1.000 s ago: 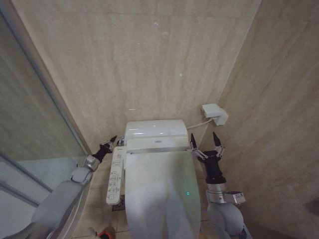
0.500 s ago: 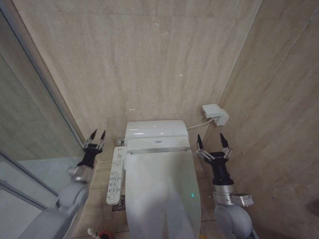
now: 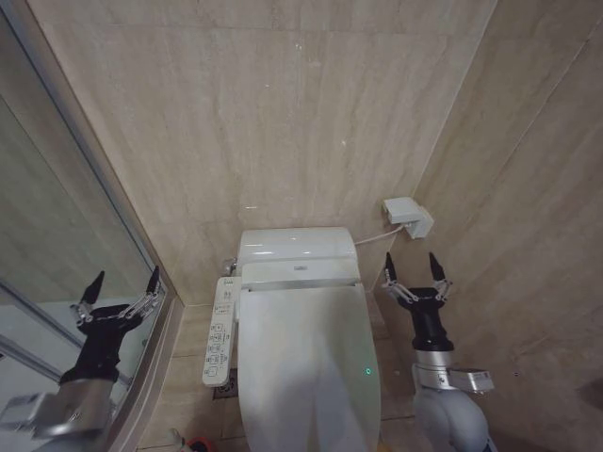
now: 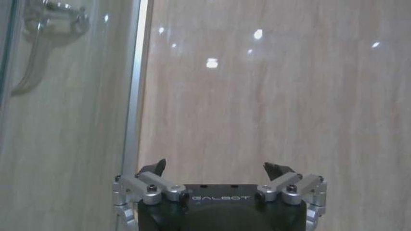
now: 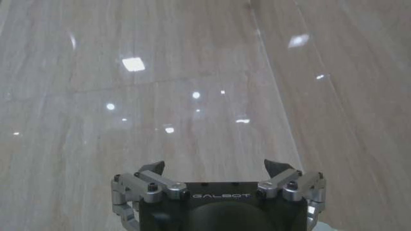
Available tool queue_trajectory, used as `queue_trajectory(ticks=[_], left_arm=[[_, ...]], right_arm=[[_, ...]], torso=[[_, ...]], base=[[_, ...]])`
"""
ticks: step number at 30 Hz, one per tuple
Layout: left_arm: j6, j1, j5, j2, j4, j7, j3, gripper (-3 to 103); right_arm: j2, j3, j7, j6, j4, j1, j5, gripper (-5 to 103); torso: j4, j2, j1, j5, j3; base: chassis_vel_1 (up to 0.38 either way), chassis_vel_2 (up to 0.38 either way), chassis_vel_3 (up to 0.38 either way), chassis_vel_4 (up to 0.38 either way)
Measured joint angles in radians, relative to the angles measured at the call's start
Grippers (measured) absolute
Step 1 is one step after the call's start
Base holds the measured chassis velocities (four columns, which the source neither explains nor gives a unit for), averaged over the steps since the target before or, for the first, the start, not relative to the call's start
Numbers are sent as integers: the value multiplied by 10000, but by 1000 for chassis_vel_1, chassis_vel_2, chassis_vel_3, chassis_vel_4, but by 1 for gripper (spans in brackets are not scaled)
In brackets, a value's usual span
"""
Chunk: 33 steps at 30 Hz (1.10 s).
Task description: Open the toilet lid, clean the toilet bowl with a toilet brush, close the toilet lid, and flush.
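We read "GALBOT" in pale capitals on the black body of the left gripper (image 4: 215, 168), just below its spread fingers. The same "GALBOT" stands on the black body of the right gripper (image 5: 215, 167). The markings on the control panel (image 3: 217, 330) beside the toilet lid (image 3: 306, 367) are too small to read.

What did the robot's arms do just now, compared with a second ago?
The left pincer swung away from the toilet toward the glass on the robot's left and opened wider. The right pincer drifted slightly right, staying open and empty. The lid stayed shut; nothing was grabbed.
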Motion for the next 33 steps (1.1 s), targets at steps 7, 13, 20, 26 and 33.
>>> queue_trajectory(ticks=[7,13,20,26,33], left_arm=[[-499,208,-612,-114,-301,1181,-292,100],[-494,214,-493,-177,-372,1254,-274,100],[-499,34,-278,-221,-385,1208,-8,100],[-500,-55,-165,-209,-284,1164,251,100],[-500,-268,-111,-72,-13,1101,407,100]], right_arm=[[101,234,-311,206,343,-737,148,100],[169,374,-451,337,746,-1145,188,100],[415,604,-527,505,1010,-1601,183,100],[520,670,-524,622,1011,-1774,169,100],[590,697,-493,655,1022,-1800,118,100]], torso=[[-1,-1,2,-1,2],[-2,-1,3,-3,2],[-2,-3,5,0,3],[3,-2,1,-2,1],[-3,-1,1,-13,1]], base=[[0,0,0,0],[0,0,0,0],[76,-92,-70,85],[198,-184,-190,195],[245,-258,-251,242]])
